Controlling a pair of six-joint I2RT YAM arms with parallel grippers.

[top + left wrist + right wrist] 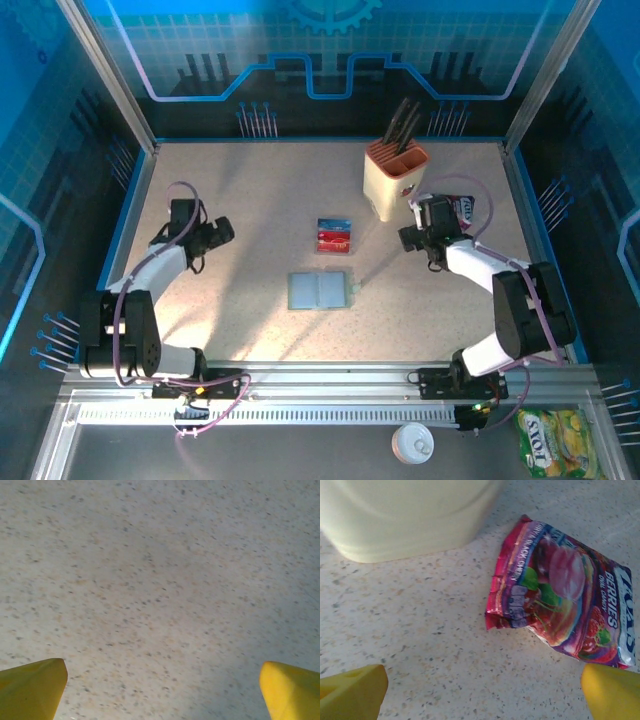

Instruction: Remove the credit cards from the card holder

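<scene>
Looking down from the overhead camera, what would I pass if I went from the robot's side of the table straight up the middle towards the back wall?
card holder, lying open and flat → credit cards, in a small pile → knife block, standing a little off to the right

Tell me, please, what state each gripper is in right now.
Left gripper: open, holding nothing.
Right gripper: open, holding nothing, near the snack packet.
</scene>
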